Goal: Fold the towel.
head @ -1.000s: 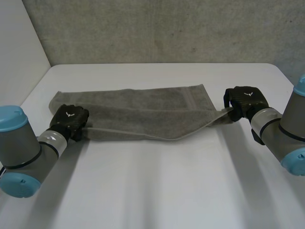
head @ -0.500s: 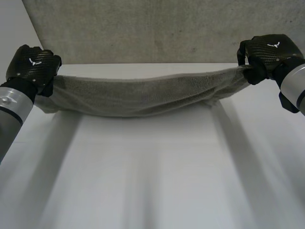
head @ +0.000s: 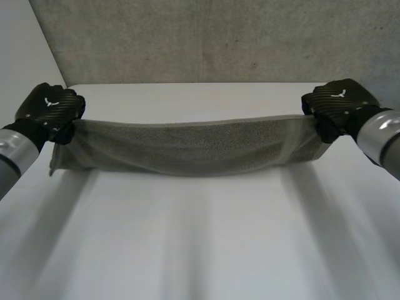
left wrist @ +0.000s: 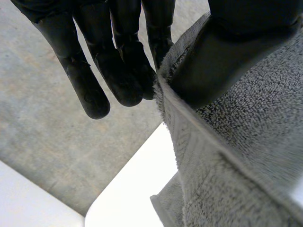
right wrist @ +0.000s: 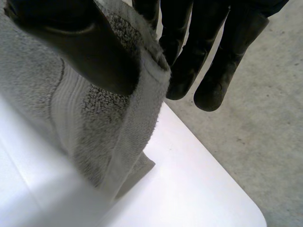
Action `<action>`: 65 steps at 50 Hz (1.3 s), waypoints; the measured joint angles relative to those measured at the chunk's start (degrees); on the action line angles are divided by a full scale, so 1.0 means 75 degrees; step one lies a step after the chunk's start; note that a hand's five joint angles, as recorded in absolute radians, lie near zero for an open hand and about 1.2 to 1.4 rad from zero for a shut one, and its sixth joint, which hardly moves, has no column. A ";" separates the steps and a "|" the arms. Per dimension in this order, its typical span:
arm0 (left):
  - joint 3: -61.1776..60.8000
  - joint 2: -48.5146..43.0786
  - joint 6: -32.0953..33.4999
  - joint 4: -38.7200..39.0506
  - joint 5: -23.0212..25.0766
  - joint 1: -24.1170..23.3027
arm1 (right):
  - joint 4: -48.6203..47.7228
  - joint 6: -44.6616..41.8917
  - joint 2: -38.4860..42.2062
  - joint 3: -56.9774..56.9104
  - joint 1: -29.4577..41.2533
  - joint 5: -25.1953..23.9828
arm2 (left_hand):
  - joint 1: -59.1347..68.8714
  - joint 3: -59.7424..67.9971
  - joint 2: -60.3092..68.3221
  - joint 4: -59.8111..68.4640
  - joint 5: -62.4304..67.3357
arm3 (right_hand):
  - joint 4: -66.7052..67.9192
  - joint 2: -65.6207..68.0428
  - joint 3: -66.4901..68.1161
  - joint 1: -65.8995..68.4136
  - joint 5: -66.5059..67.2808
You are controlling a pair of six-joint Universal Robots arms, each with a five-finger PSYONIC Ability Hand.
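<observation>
Head view: the grey towel point(head: 187, 147) hangs stretched over the white counter point(head: 200, 250), the left hand point(head: 49, 112) and right hand point(head: 337, 107) at its ends. Left wrist view: thumb and fingers point(left wrist: 118, 71) pinch the towel's edge. Right wrist view: fingers point(right wrist: 184, 61) and thumb pinch its end.

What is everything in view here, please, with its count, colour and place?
towel: one, grey, stretched between both hands over the table.
table: one, white, beneath the towel.
wall: one, grey concrete, behind the table.
side panel: one, white, left of the table.
left hand: one, black, pinching the towel's left end.
right hand: one, black, pinching the towel's right end.
left arm: one, grey, behind the left hand.
right arm: one, grey, behind the right hand.
</observation>
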 measured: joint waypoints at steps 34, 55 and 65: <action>0.6313 -0.6378 0.0036 0.0310 0.0249 -0.0418 | -0.0863 0.0030 0.6052 -0.5461 0.0903 0.2109 | 0.0026 0.0024 0.0031 0.0001 0.0020 | 0.0000 0.0001 0.0000 0.0007 0.0029; 0.6622 -0.6008 -0.0120 0.0550 0.0264 -0.0425 | -0.0585 0.0074 0.5946 -0.6044 0.0984 0.2480 | -0.7696 -0.8268 -0.8294 -0.8377 -0.8055 | -0.8240 -0.8272 -0.8262 -0.8364 -0.8475; 0.6623 -0.5286 -0.1219 0.0577 0.0978 -0.0364 | -0.0092 0.0184 0.4809 -0.5412 0.1212 0.2398 | -0.5833 -0.6388 -0.6383 -0.6537 -0.6000 | -0.8240 -0.8272 -0.8262 -0.8367 -0.8475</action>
